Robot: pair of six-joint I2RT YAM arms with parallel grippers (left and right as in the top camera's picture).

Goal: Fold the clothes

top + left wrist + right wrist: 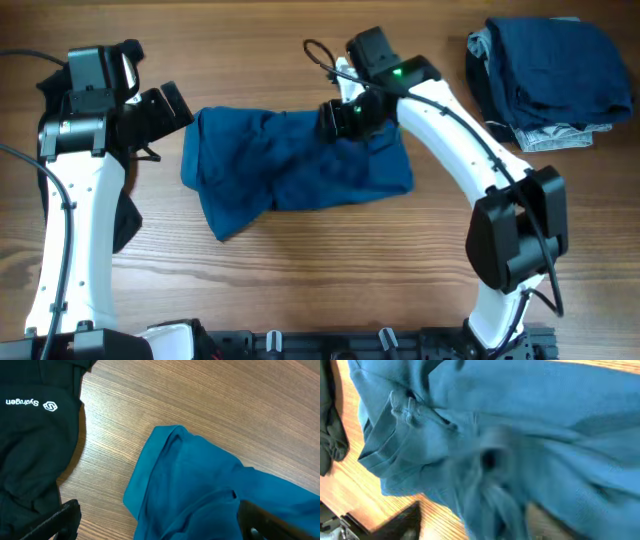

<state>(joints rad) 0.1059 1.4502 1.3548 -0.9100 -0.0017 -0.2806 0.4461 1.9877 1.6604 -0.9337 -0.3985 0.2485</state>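
Note:
A teal blue garment [300,170] lies crumpled on the wooden table's middle. My right gripper [343,116] hovers over its upper right edge. In the right wrist view the blue garment [530,435] fills the frame, blurred. The right gripper [472,525] has its jaws wide apart, with a bunched fold of cloth between them. My left gripper [166,108] stands just off the garment's upper left corner. The left gripper [160,527] is open, its fingers [62,515] spread beside the blue garment [200,490] and gripping nothing.
A pile of dark navy and grey clothes [548,75] sits at the back right. A black garment [125,215] with a white logo [30,404] lies at the left under my left arm. The table's front edge [320,335] carries the arm mounts.

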